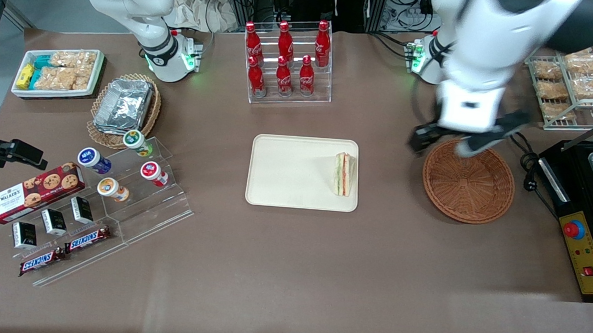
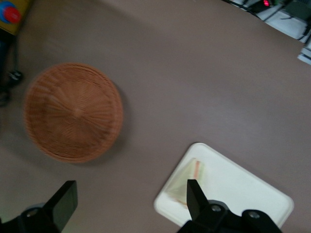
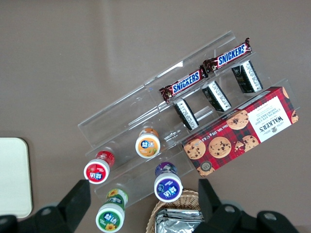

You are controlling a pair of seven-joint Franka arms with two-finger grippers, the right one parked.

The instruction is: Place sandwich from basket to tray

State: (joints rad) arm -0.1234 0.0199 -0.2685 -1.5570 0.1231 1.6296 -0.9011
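sandwich [image 1: 343, 174] sits on your tray [image 1: 286, 173] | wicker basket [image 1: 468, 186] beside it on the desk | tool [image 1: 458, 141] hangs over basket's rim, fingers spread wide, holding nothing

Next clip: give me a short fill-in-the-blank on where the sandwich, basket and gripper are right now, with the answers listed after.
1. The sandwich lies on the ____, near the edge closest to the basket.
2. The basket holds ____ items.
3. The gripper hangs above the basket's rim with its fingers ____ and nothing between them.
4. The rack farther from the front camera than the tray holds six red ____.

Answers: tray; no; open; bottles
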